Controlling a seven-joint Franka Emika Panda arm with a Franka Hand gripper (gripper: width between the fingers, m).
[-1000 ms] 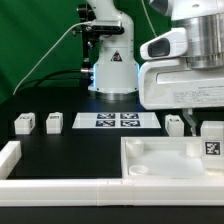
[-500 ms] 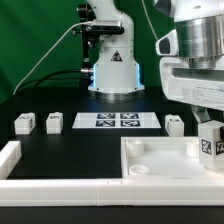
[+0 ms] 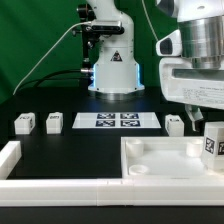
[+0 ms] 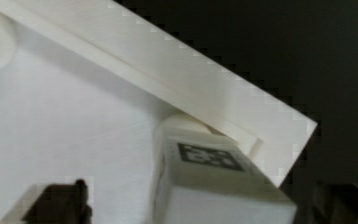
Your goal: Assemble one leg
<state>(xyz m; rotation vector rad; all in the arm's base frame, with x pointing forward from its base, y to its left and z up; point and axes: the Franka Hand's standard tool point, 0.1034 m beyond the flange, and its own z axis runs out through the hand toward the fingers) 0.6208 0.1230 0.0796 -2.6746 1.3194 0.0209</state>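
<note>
A leg (image 3: 213, 146), a small white block with a square marker, stands upright on the front right corner of the big white tray-like piece (image 3: 160, 160). My gripper (image 3: 207, 122) hangs right above it. In the wrist view the leg (image 4: 220, 170) lies between my fingers, next to the tray's raised edge (image 4: 176, 70). One finger (image 4: 60, 200) stands clearly apart from the leg, with white tray showing in the gap. The other finger (image 4: 336, 205) is close to the leg's far side. The jaws stand open around the leg.
Two more legs (image 3: 22, 124) (image 3: 53, 123) stand at the exterior view's left, and a third (image 3: 174, 124) sits behind the tray. The marker board (image 3: 118, 121) lies in the middle. A white rail (image 3: 10, 155) borders the left and front. The arm's base (image 3: 112, 70) stands behind.
My wrist turned between the first and second frames. The leg stood upright half a second ago and now stands slightly further to the exterior view's right.
</note>
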